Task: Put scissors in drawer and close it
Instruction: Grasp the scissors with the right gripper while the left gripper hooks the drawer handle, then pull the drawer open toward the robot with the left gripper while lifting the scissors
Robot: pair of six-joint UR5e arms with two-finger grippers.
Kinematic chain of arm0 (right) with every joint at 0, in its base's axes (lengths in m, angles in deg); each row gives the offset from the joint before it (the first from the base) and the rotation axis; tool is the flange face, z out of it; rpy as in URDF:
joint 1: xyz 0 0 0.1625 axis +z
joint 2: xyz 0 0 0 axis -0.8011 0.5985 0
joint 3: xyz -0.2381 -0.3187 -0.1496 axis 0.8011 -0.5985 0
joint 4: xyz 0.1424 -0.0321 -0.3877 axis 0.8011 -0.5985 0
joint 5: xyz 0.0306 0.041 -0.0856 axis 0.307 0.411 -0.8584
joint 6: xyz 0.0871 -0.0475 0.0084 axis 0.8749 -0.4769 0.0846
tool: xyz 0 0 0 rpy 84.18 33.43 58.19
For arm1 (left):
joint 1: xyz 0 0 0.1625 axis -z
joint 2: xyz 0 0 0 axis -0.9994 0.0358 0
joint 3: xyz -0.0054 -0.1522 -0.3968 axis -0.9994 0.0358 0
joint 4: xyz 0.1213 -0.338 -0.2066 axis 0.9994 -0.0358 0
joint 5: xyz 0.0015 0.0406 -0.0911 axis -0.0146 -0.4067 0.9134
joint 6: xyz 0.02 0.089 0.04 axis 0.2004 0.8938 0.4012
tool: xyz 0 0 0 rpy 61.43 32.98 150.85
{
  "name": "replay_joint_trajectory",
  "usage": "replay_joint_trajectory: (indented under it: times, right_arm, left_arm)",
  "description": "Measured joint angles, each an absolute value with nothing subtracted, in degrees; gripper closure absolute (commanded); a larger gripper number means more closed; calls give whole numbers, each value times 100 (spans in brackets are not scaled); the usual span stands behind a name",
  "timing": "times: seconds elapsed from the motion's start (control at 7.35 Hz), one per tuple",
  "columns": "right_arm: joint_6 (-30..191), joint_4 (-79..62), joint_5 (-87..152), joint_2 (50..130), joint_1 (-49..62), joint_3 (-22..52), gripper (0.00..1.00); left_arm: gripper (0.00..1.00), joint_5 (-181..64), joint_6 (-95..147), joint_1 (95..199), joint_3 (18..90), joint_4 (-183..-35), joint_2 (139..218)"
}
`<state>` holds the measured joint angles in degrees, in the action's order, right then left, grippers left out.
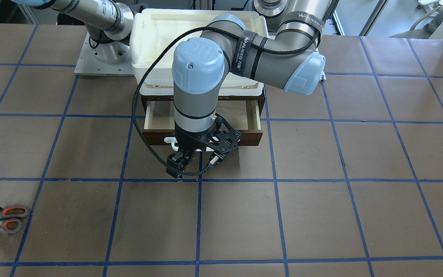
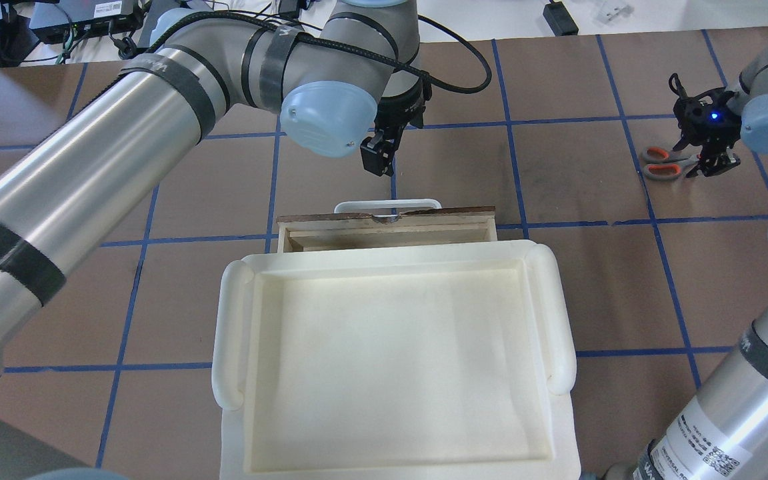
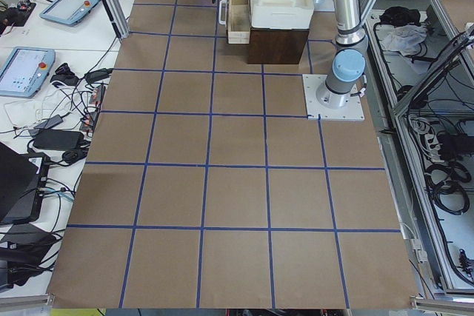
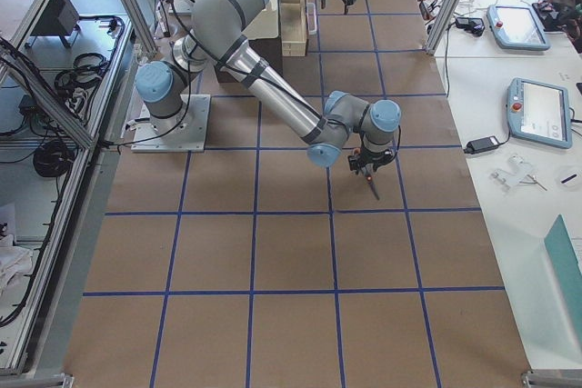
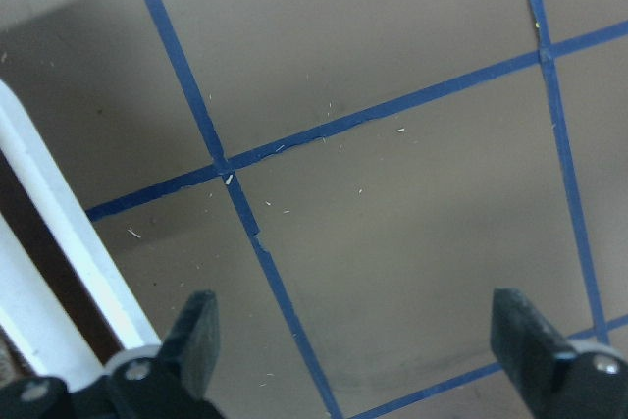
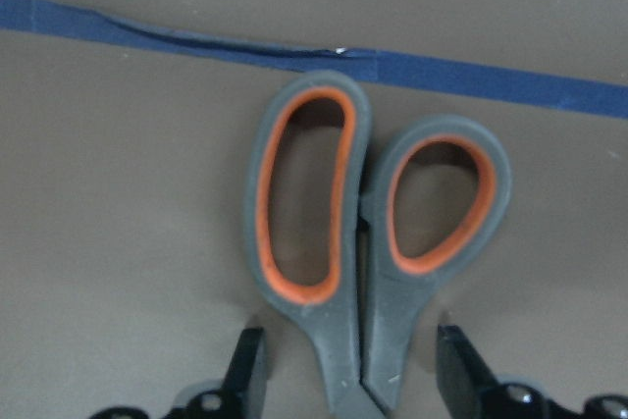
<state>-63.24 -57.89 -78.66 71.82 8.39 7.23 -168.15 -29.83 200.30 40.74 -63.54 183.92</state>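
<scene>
The scissors, with orange-and-grey looped handles, lie flat on the table far to my right. My right gripper is open and low over them, one finger on each side of the shank just behind the loops, with gaps between fingers and scissors; it also shows in the overhead view. The blades are hidden under it. The dark brown drawer is pulled open and its pale interior looks empty. My left gripper is open and empty, just in front of the white bar handle.
A cream-white plastic tray sits on top of the drawer's cabinet. The left arm reaches around the tray to in front of the open drawer. Brown table with blue tape grid lines.
</scene>
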Motion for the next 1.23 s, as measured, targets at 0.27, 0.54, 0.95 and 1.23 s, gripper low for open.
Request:
replay_joint_trajectory:
  times: [0.27, 0.54, 0.95, 1.23]
  right_arm:
    - [-6336, -5767, -8033, 7198, 845, 718, 100]
    - [-6342, -5755, -8167, 7278, 848, 712, 100]
    - [-6324, -5585, -8176, 7627, 889, 707, 100]
    - [-6250, -5023, -8137, 8135, 993, 698, 100]
  left_arm:
    - [0, -16733, -507, 20012, 4537, -6545, 18034]
    - [0, -16725, 954, 20020, 5107, -6800, 17638]
    - [0, -16691, 1565, 20040, 5399, -7164, 17508]
    - [2, -16660, 1545, 20045, 5408, -7126, 17673]
